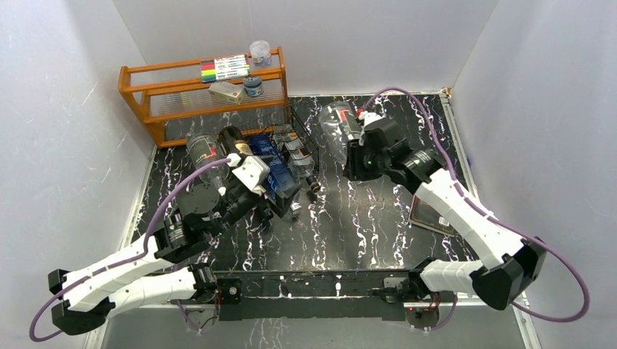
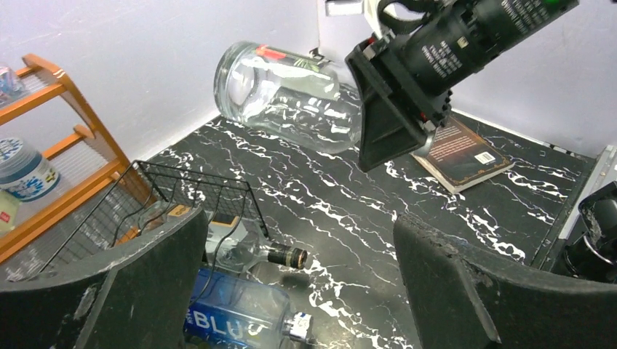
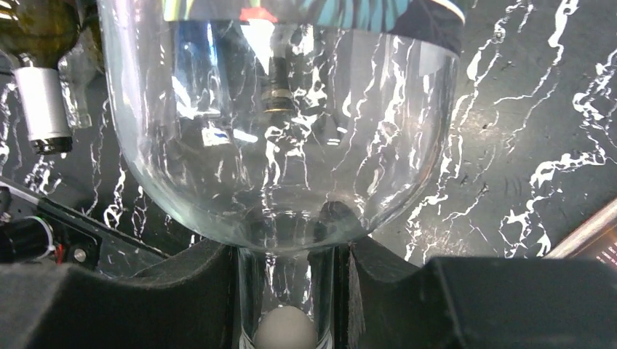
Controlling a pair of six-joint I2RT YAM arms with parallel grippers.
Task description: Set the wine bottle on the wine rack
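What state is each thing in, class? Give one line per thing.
Clear wine bottle: on its side, neck gripped.
Right pincer: shut on the bottle's neck.
Left pincer: open, empty.
Wine rack: holds other bottles, lying down.
Book: closed, flat.

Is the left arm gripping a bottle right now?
No, the left fingers stand wide apart with nothing clamped between them, the marbled tabletop and some bottles showing beyond.
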